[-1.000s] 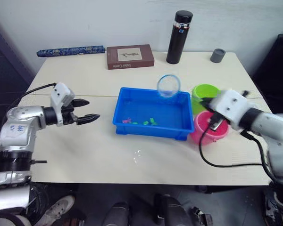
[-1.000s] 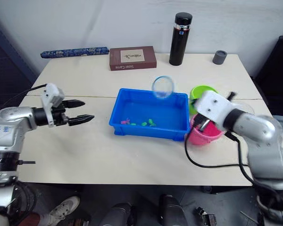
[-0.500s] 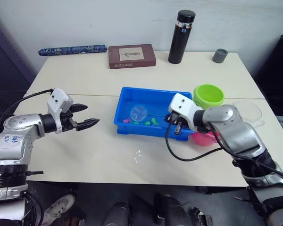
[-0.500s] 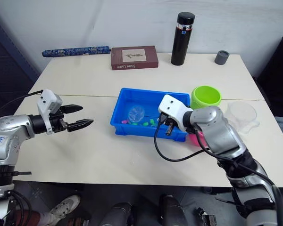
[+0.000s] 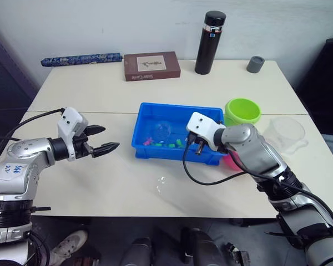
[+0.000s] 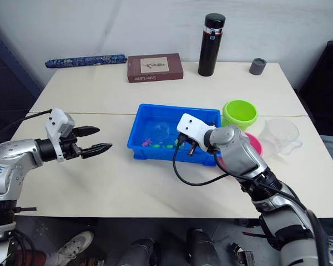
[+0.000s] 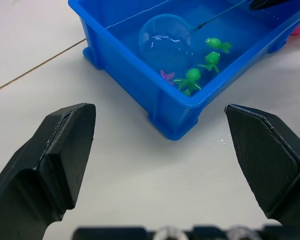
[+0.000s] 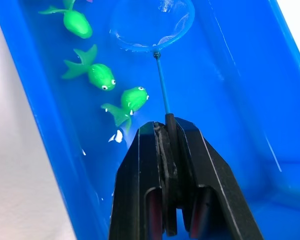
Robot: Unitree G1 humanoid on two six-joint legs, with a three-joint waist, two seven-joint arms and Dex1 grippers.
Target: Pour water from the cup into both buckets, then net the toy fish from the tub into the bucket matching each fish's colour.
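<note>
My right pincer (image 8: pixel 167 145) pinches the thin stick of the net (image 8: pixel 152 22), whose hoop sits in the blue tub (image 5: pixel 155 151) on the counter; my left pincer (image 5: pixel 102 139) is spread wide, holding nothing. I think the net is light and bendy, so the stick is the place to hold; the tiny green fish (image 8: pixel 102 75) look slippery.

Office or lab room: plain white wall (image 5: pixel 100 22), pale tables (image 5: pixel 100 88), book (image 5: pixel 152 65), thermos (image 5: pixel 210 42).

The tub (image 5: pixel 155 151) is bright blue; in it lie green toy fish (image 8: pixel 100 75) with dark eyes and one magenta fish (image 7: pixel 166 75). The net (image 8: pixel 152 22) has a light-blue rim (pale mesh, dark stick). At the tub's 2 o'clock stands a lime-green bucket (image 5: pixel 243 111), at 4 o'clock a pink bucket (image 6: pixel 254 144). The cup (image 5: pixel 287 133) is clear.
</note>
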